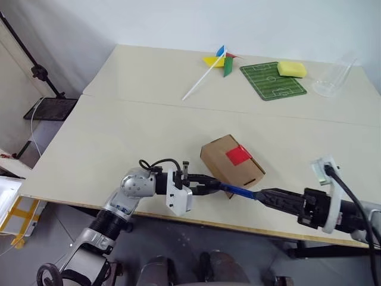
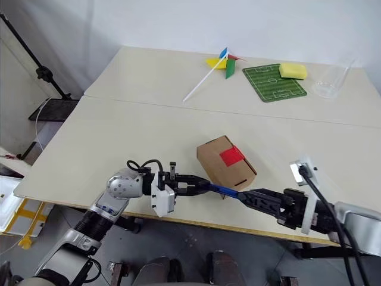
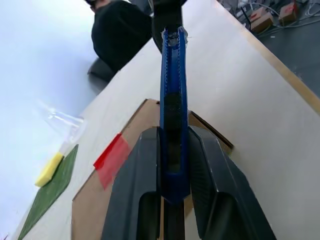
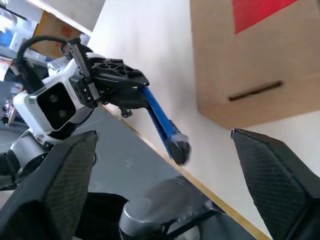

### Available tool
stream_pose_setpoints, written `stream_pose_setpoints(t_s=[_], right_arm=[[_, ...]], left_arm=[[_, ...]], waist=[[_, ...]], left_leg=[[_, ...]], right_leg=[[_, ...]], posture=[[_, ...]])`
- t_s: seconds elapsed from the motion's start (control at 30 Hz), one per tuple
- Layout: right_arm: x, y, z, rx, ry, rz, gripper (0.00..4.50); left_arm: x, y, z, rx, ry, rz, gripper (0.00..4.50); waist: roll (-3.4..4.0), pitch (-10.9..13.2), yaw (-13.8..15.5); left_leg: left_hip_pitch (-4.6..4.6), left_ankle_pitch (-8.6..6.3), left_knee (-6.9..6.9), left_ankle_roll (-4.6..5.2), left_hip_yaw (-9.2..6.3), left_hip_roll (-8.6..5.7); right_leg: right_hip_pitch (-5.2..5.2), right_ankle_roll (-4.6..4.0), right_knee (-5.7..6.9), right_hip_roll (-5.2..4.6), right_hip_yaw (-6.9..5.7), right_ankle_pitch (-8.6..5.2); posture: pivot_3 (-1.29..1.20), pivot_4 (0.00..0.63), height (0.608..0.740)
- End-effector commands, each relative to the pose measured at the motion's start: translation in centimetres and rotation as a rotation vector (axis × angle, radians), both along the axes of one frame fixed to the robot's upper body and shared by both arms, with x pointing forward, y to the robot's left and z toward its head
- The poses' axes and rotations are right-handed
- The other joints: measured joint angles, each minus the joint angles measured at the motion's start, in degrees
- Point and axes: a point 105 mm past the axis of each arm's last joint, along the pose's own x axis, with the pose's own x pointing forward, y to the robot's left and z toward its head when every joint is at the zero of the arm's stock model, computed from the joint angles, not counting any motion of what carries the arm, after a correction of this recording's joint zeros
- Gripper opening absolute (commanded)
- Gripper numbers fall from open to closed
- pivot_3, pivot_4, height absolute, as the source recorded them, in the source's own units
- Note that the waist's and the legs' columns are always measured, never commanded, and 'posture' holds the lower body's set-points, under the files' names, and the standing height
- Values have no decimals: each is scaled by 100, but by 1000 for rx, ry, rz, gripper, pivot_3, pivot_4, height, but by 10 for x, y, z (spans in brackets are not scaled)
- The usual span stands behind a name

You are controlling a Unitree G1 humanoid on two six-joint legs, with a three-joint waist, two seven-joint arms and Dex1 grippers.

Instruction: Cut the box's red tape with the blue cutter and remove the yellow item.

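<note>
Hovering level off the table's near edge, just this side of the box [image 1: 233, 161], the blue cutter [image 1: 236, 190] looks light, stiff, slick (grab mid-body, clear of the tip). Left gripper [image 1: 209, 186] pinches its handle end; right gripper [image 4: 165, 145] gapes wide around the far tip.

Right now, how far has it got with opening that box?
Early on. The left gripper holds the blue cutter level in front of the box; the right gripper stands open beside it. The red tape looks uncut, the lid closed. Cutting and unpacking remain.
</note>
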Motion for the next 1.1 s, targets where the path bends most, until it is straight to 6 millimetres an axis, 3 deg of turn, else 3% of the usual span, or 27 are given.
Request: stream_pose_setpoints(t_s=[0.03, 0.23, 0.27, 0.37, 0.7, 1.0, 1.1], right_arm=[[1, 10, -6, -59, -6, 42, 4483], [13, 15, -3, -31, -26, 26, 4483], [15, 16, -4, -28, -30, 20, 4309], [19, 18, -3, -5, -31, -4, 3565], [24, 18, 0, 23, -52, -29, 194], [23, 17, 0, 49, -36, -31, 181], [20, 18, 2, 50, -42, -15, 180]], left_arm=[[0, -6, 10, -41, -39, -13, 441], [2, -7, 12, -53, -47, -2, 441], [2, -7, 12, -54, -47, -2, 441], [2, -9, 12, -55, -49, -4, 441], [1, -9, 11, -49, -54, -9, 441], [1, -11, 13, -61, -47, -14, 441], [-1, -5, 15, -65, 13, -22, 1309]], waist=[[0, 0, -1], [0, 0, 1], [0, 0, 2], [1, 1, 1], [1, 0, 0], [1, 0, -3], [1, 0, -3]], left_leg=[[-2, 0, 0, 0, 0, 0], [-6, -1, 0, 1, 0, 0], [-6, -1, -1, 1, 0, 0], [-7, -1, -2, 1, 0, 1], [-7, -1, -1, 1, 0, 1], [-7, -1, 0, 2, 0, 2], [-7, -1, -1, 2, 0, 1]], right_leg=[[0, 1, -3, 0, 0, 0], [-3, 3, -8, -1, 0, 1], [-3, 3, -8, -1, 0, 1], [-4, 3, -10, -1, 0, 1], [-4, 3, -8, -2, 0, 1], [-4, 3, -8, -2, 0, 1], [-4, 3, -8, -2, 0, 1]], posture=[[0, 150, 740], [0, 150, 740], [0, 150, 740], [0, 150, 740], [0, 150, 740], [0, 150, 740], [0, 150, 740]])
